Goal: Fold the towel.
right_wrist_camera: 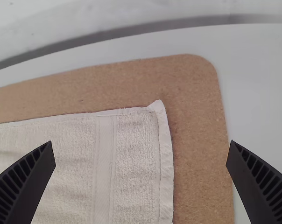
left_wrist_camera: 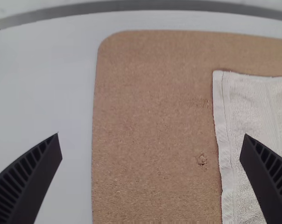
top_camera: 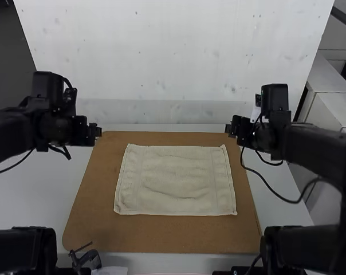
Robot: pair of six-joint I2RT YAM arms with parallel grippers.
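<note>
High view: our terry towel (top_camera: pixel 176 180) lay spread on the cork board (top_camera: pixel 104 238), folding seemingly unstarted. Left wrist view: our left gripper (left_wrist_camera: pixel 151 135) gaped empty. Right wrist view: our right gripper (right_wrist_camera: pixel 141 142) did likewise; next, we judged, came pinching corners.

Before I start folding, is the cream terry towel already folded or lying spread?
Spread: the cream terry towel lies flat on the brown cork mat, all four corners showing.
</note>
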